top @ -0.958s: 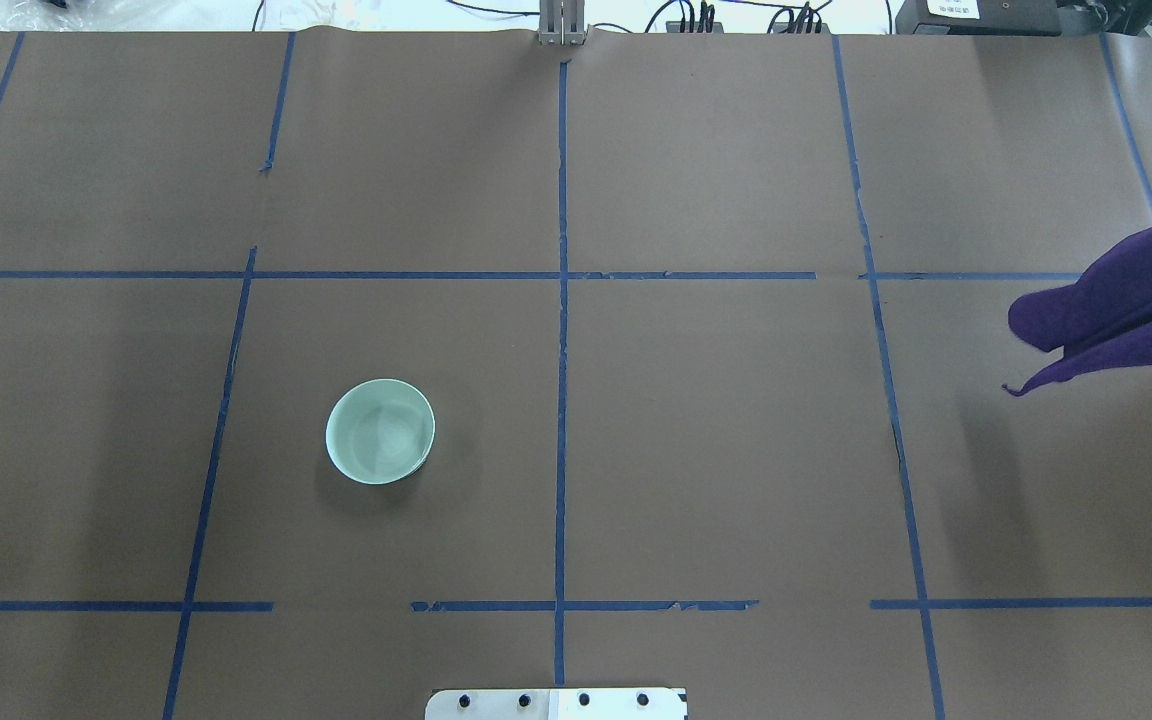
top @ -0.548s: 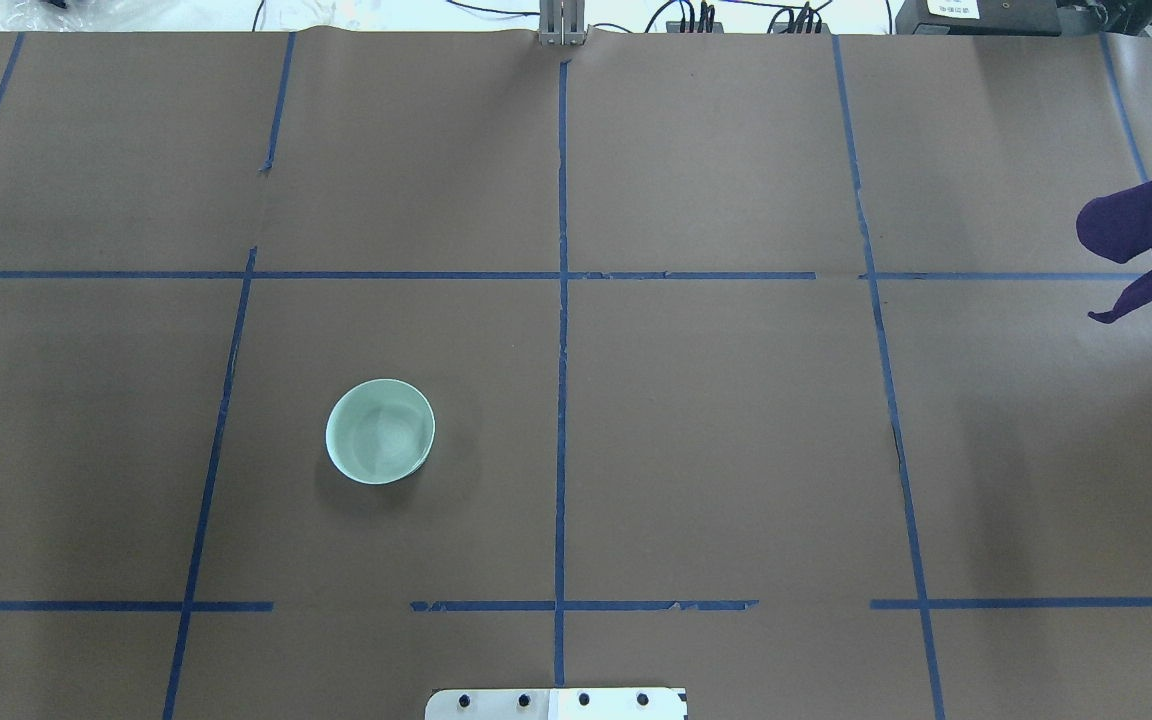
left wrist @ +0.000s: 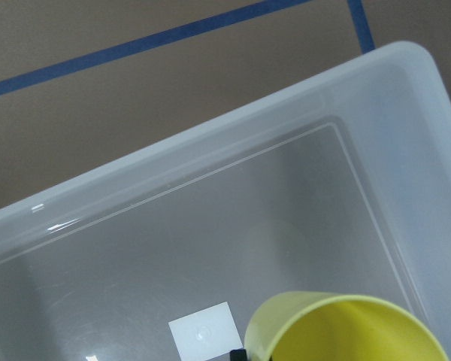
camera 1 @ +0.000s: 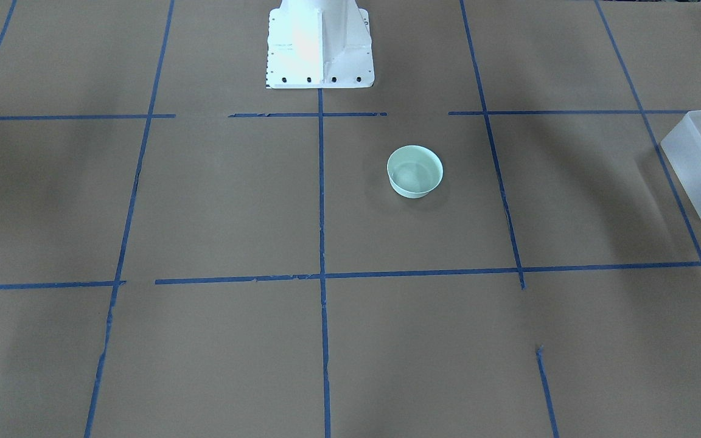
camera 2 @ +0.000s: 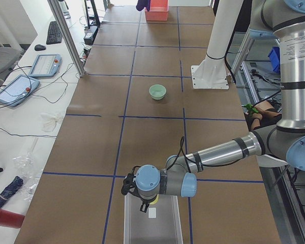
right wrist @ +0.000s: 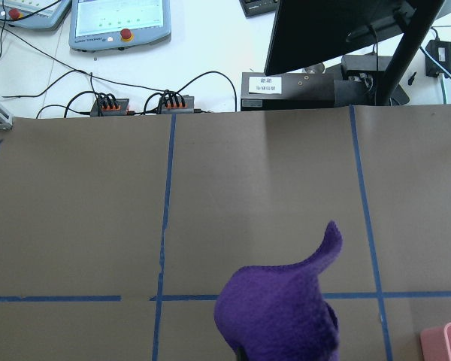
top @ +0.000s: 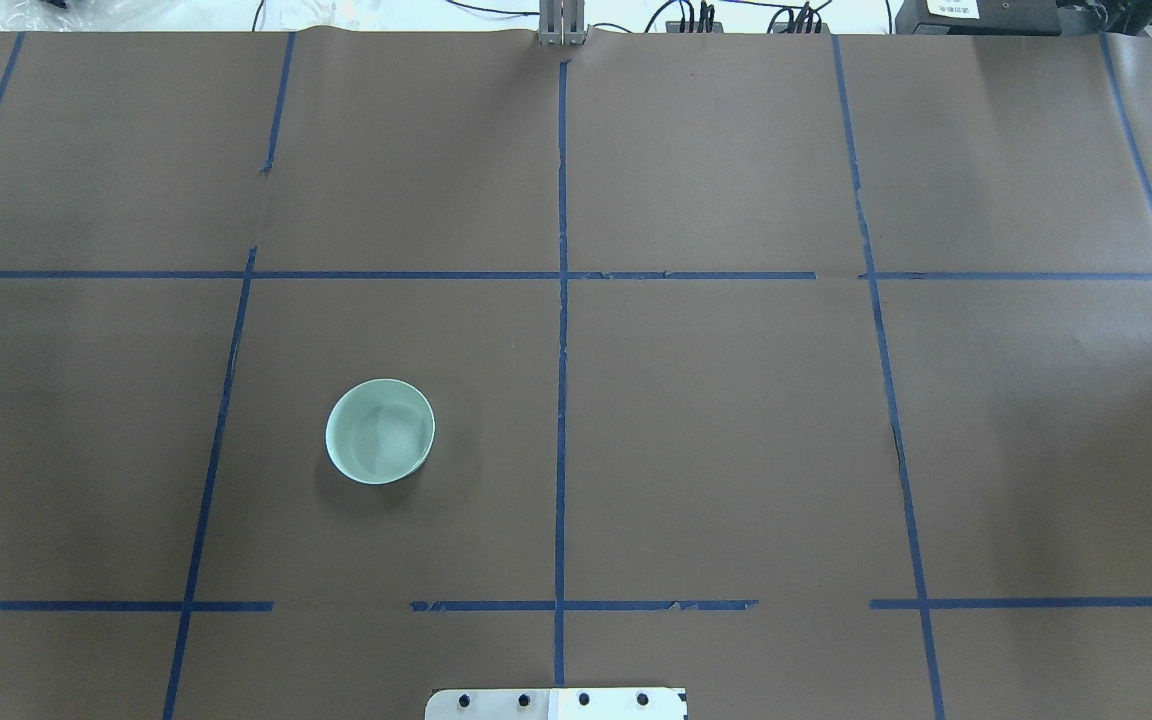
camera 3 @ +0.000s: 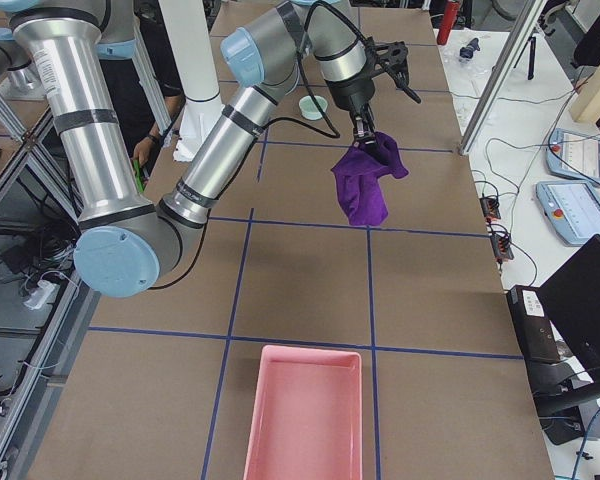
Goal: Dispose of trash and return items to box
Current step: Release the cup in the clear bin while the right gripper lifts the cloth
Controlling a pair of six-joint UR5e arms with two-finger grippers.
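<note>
Cup (left wrist: pixel 338 331) over box (left wrist: pixel 210 147), just beneath left end effector (camera 2: pixel 147 203) | grip: cannot tell

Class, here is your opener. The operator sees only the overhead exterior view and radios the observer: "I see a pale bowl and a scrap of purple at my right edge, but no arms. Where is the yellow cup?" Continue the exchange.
Observer: The yellow cup is in the left gripper, held over the open frosted bin.
Operator: And that purple scrap?
Observer: It is a purple cloth hanging in the air from the right gripper.
Operator: Is there anything near it that could take the cloth?
Observer: A pink tray lies farther out on the robot's right, past the cloth.
</note>
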